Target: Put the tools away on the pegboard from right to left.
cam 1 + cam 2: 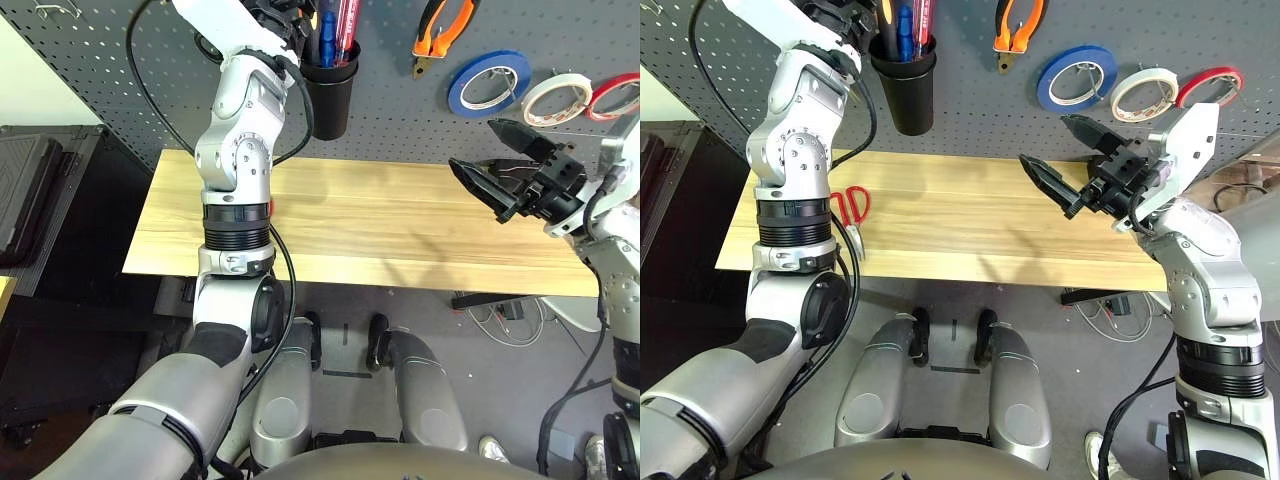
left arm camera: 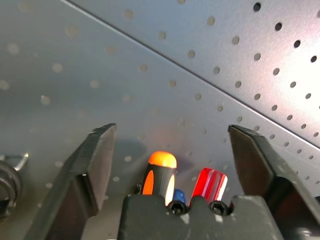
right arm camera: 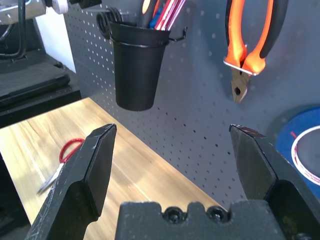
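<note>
The dark grey pegboard (image 1: pixel 400 110) stands behind the wooden table (image 1: pixel 380 215). Orange-and-black pliers (image 1: pixel 440 30) hang on it, with a white tape roll (image 1: pixel 555 97) to their right. My left gripper (image 2: pixel 172 132) is raised at the black cup holder (image 1: pixel 328 90), open. The orange-and-black screwdriver handle (image 2: pixel 160 170) stands in the cup between the fingers, touching neither. The red-handled scissors (image 1: pixel 848 205) lie on the table's left end behind my left arm. My right gripper (image 1: pixel 495 165) hovers open above the table's right part, holding nothing.
A blue tape roll (image 1: pixel 488 82) and a red tape roll (image 1: pixel 615 97) hang on either side of the white one. A red handle (image 2: pixel 210 182) and a blue one also stand in the cup. A black case (image 1: pixel 30 195) sits left of the table.
</note>
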You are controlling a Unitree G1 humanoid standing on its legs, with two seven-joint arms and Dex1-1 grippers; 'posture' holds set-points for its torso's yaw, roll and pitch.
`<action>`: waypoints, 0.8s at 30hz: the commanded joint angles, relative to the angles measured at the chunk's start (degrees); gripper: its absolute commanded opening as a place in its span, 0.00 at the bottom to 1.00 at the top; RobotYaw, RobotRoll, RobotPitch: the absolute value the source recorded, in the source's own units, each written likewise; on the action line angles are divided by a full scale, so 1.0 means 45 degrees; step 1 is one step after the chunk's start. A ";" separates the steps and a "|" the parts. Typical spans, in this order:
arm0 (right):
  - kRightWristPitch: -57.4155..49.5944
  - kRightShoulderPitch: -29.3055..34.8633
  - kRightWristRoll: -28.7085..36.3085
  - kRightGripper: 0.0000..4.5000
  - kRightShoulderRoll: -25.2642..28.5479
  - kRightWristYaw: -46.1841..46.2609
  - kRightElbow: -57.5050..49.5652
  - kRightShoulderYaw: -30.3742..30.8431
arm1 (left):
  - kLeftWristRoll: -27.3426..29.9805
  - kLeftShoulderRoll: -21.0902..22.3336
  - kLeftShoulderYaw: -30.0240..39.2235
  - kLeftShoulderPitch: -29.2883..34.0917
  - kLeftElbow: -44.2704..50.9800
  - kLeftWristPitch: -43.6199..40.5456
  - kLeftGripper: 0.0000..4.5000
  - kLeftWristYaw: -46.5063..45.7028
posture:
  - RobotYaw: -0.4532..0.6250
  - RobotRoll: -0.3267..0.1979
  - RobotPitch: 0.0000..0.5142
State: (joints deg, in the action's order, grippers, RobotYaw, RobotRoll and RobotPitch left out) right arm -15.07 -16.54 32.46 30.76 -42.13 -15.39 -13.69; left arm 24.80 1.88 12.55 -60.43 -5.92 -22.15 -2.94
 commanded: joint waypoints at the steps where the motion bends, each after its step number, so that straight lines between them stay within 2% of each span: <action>1: -0.0049 0.0061 0.0122 1.00 -0.0112 -0.0057 0.0013 0.0177 | 0.0152 0.0379 0.0106 -0.0056 0.1222 -0.0646 0.99 -0.0199 | 0.45 0.62 0.50; 7: -0.0283 0.0348 0.0251 1.00 -0.0045 -0.0352 -0.0100 0.0515 | 0.0896 0.1879 0.0572 0.0620 0.3885 -0.3095 0.99 -0.0284 | 0.48 0.62 0.52; 12: -0.0448 0.0506 0.0193 1.00 0.0104 -0.0804 0.0000 0.0804 | 0.1809 0.2968 0.0989 0.2028 0.6293 -0.5500 0.99 -0.0337 | 0.51 0.62 0.53; 15: -0.0453 0.0695 0.0154 1.00 0.0174 -0.1136 0.0072 0.1012 | 0.2282 0.3140 0.1421 0.2964 0.7486 -0.6596 0.99 -0.0666 | 0.52 0.62 0.54; 18: -0.0424 0.0928 0.0052 1.00 0.0167 -0.1513 0.0110 0.1369 | 0.2603 0.3128 0.1764 0.4879 0.8908 -0.7527 0.99 -0.0940 | 0.54 0.62 0.55; 21: -0.0329 0.1082 -0.0176 1.00 0.0287 -0.1822 0.0270 0.1609 | 0.2739 0.3005 0.1828 0.6552 0.9602 -0.7896 0.99 -0.0971 | 0.55 0.62 0.56; 24: -0.0227 0.1294 -0.0549 1.00 0.0473 -0.2181 0.0453 0.1966 | 0.2251 0.2969 0.1661 0.7807 0.9437 -0.7510 0.99 -0.0895 | 0.56 0.62 0.58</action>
State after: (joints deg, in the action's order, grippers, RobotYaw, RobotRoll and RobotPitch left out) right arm -16.45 -12.22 31.20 32.21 -50.68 -14.05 -6.11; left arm 35.79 15.56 20.29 -27.27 35.45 -56.49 -7.03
